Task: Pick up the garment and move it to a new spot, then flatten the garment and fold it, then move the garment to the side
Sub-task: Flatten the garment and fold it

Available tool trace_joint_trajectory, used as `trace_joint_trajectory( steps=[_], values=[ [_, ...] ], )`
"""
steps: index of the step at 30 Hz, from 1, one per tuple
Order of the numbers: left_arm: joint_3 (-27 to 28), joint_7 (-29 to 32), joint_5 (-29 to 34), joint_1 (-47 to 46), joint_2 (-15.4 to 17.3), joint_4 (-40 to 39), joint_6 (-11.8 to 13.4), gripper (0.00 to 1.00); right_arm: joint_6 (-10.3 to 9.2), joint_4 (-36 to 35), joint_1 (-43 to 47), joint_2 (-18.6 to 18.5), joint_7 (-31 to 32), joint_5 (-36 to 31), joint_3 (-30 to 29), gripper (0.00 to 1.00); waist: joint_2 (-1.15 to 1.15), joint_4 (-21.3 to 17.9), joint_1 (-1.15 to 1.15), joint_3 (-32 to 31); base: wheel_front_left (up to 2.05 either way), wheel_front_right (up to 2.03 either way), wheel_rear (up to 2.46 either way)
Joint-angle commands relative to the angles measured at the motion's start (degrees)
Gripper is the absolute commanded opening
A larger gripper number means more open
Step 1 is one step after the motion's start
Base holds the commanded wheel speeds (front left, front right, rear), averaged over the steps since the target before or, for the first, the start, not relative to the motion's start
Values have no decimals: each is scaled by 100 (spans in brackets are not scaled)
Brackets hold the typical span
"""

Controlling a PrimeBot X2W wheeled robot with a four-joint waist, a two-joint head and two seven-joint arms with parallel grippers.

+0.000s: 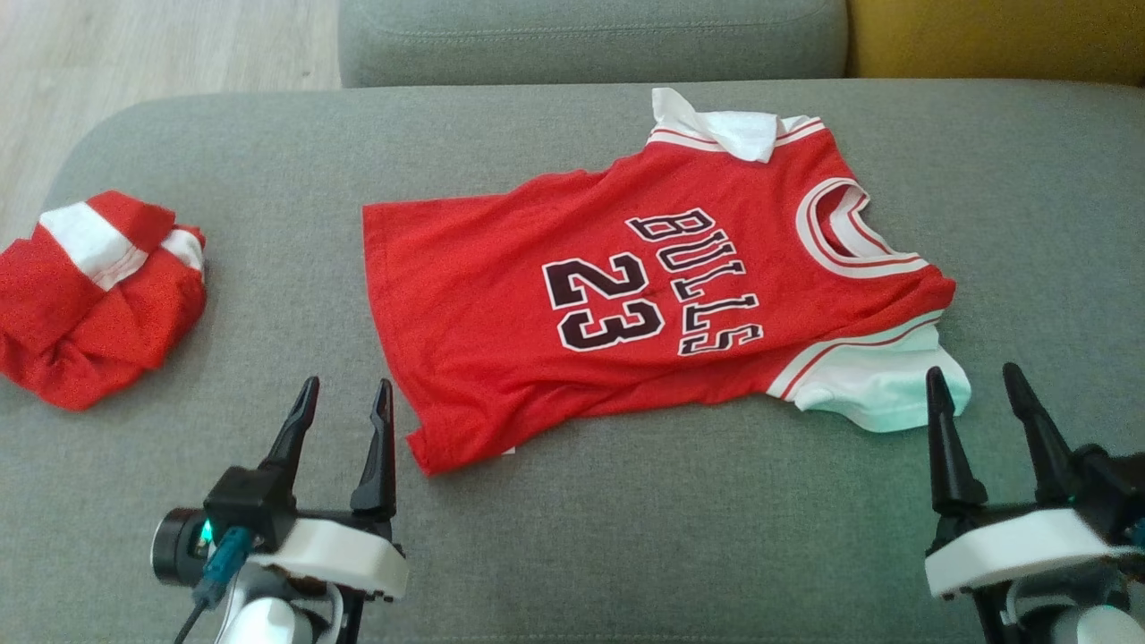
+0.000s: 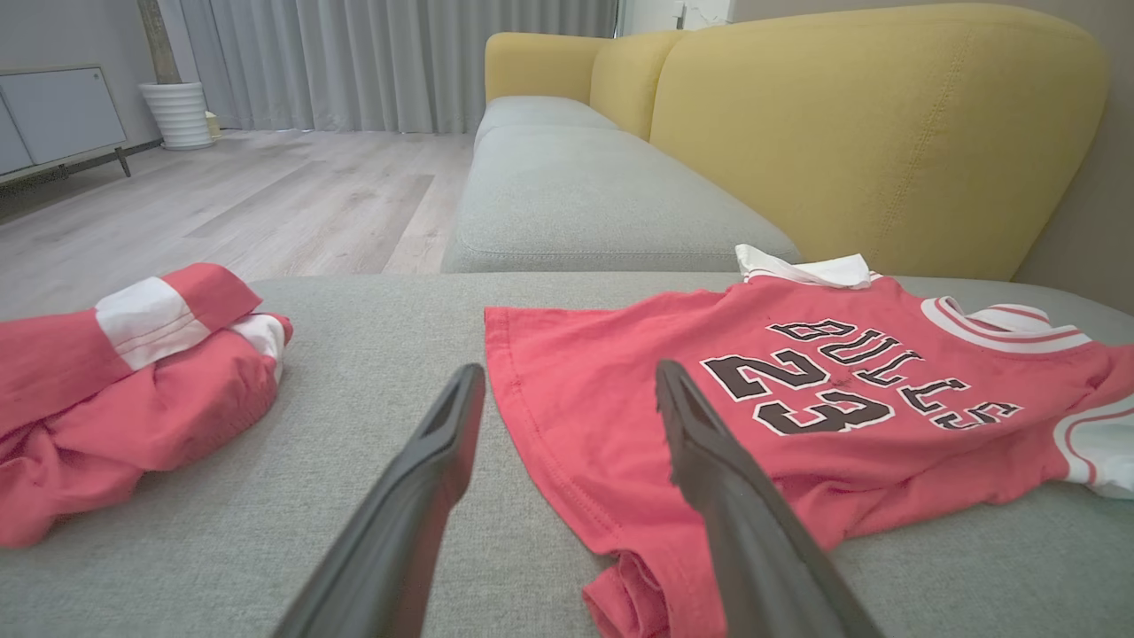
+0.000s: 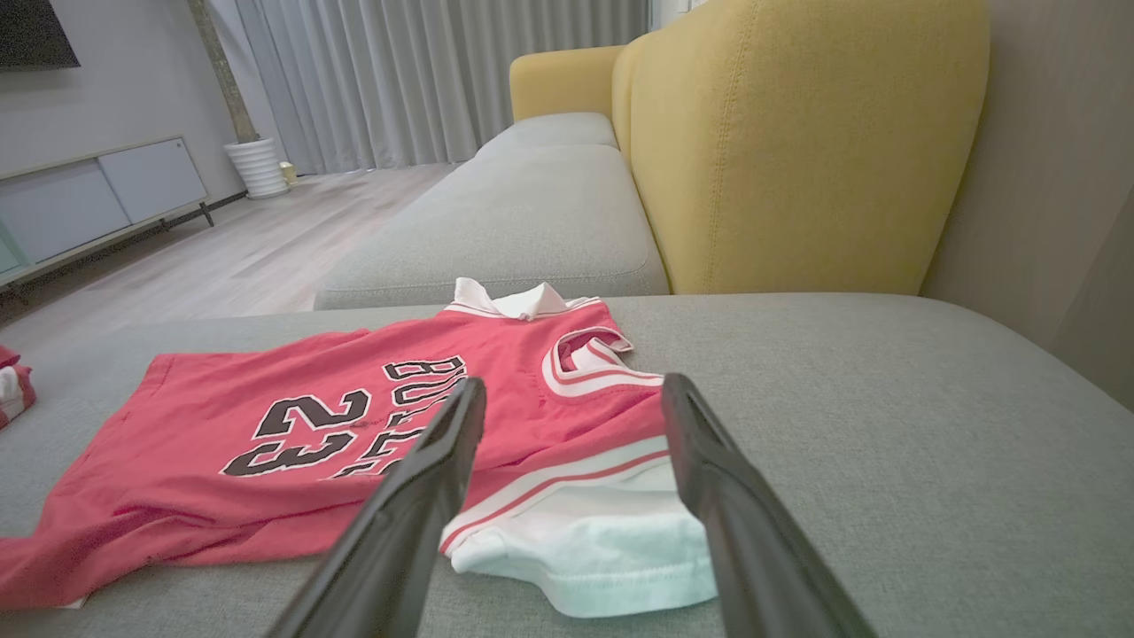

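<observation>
The red jersey point(image 1: 501, 295) is spread face up across the middle of the grey seat cushion point(image 1: 644, 537), with its collar turned toward the right edge and its hem toward the left edge. The print is laid sideways to the near edge. One white sleeve point(image 1: 881, 385) is stretched toward the near right, while the other is folded over itself close to the far edge. The hem corner nearest the front is rumpled and slightly curled under.

Both arms are held low over the near edge, fingers pointed away toward the far edge. The left gripper point(image 1: 348, 383) is poised just beside the rumpled hem corner. Its jaws are spread wide and nothing is held between them. The right gripper point(image 1: 972, 369) is placed at the near right, its fingertips just short of the white sleeve. Its jaws are equally wide apart and empty.

A second red-and-white garment point(image 1: 89, 295) is left bunched at the left edge of the cushion, well apart from the jersey. A yellow backrest point(image 2: 886, 133) is seen along the right side.
</observation>
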Motion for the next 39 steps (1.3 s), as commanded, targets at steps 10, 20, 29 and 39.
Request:
trace_joint_trajectory(
  steps=[10,20,29,39],
  values=[
    [160,48,-24,-81,112,-201,70,100,39,-462,45,-23,73,125,220,100,0,-30,0,-76,0,0,0],
    [-35,320,-257,-184,83,-79,-176,100,39,-447,15,-22,57,245,304,100,0,13,0,23,0,0,0],
    [-208,1135,-892,-540,-24,814,-605,100,39,-378,-154,-22,33,300,374,100,0,-114,0,285,0,0,0],
    [-387,998,-1262,-799,-3,960,-885,0,39,-310,-221,-22,-25,385,300,100,0,-131,0,371,0,0,0]
  ],
)
